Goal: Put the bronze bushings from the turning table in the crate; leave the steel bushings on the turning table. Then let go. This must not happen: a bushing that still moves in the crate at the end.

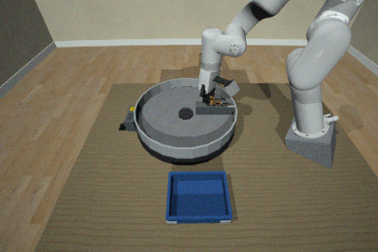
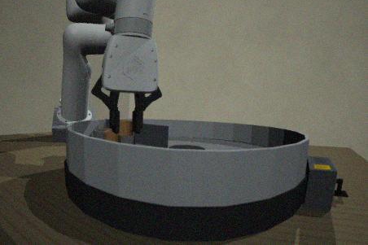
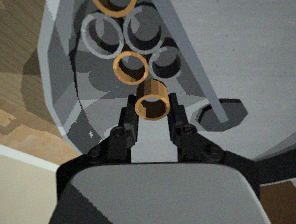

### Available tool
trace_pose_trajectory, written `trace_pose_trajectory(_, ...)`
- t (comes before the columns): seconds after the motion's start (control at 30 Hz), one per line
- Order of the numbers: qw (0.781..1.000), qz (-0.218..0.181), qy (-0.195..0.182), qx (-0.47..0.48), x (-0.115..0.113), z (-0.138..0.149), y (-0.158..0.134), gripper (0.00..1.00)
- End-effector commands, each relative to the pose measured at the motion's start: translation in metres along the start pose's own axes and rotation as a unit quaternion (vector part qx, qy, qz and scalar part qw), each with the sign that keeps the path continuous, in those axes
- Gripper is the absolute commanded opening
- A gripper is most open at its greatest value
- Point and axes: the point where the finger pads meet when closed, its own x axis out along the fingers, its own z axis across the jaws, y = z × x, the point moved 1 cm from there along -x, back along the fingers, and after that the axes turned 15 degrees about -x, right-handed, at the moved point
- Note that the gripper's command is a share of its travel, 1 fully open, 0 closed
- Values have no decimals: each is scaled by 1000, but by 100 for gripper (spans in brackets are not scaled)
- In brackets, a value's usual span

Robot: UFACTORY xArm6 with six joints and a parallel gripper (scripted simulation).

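A brown mat point(image 1: 104, 202) is laid over the wooden floor, and on it are set the arm's pedestal point(image 1: 330, 151), the turning table point(image 1: 184, 145) and, well apart on the near side, the blue crate point(image 1: 198, 218), in which no bushing is seen. The walled rim of the turning table is judged to be there to keep loose parts from rolling off. A grey divider point(image 1: 215, 110) is fixed across the disc, and the bushings are gathered against it and the rim, which explains why the arm is brought down at that far edge. The gripper point(image 3: 153, 117) is held pointing straight down over this cluster, its fingers clamped on the outer wall of one bronze bushing point(image 3: 153, 100). That bushing is raised clear of its neighbours, just above the disc, its long axis upright and its bore facing up toward the wrist. Below it, another bronze ring point(image 3: 131, 67) and several steel bushings point(image 3: 102, 35) are left standing upright on the disc.
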Motion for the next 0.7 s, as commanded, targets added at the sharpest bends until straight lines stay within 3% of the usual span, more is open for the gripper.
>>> trace_pose_trajectory(0.0,1000,-2,0,0,-21,0,-1,0)
trace_pose_trajectory(0.27,1000,-2,0,0,-49,0,-1,0)
trace_pose_trajectory(0.67,1000,-2,0,0,-52,0,-1,0)
